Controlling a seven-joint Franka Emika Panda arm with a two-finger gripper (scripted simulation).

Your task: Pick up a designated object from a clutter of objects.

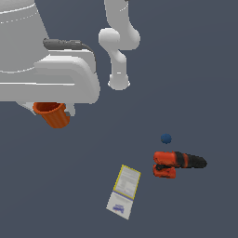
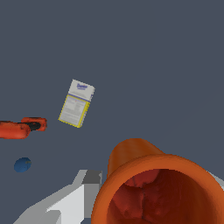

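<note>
The orange cup [image 1: 55, 115] is a small tapered cup held tilted under the white hand, at the exterior view's left. My gripper [image 1: 49, 108] is shut on it, and most of the fingers are hidden behind the hand. In the wrist view the cup [image 2: 144, 175] fills the foreground, its round rim facing the camera, with a grey-white finger [image 2: 81, 194] pressed on its side. The cup is well above the floor. The rest of the clutter lies apart from it: the box [image 1: 124, 191], the drill [image 1: 176, 162] and the blue ball [image 1: 166, 138].
The yellow-white box [image 2: 76, 103] lies flat on the dark grey floor. The red-orange and black drill [image 2: 19, 127] lies on its side, with the tiny blue ball [image 2: 22, 165] close by. The arm's white base and links [image 1: 118, 44] stand at the back.
</note>
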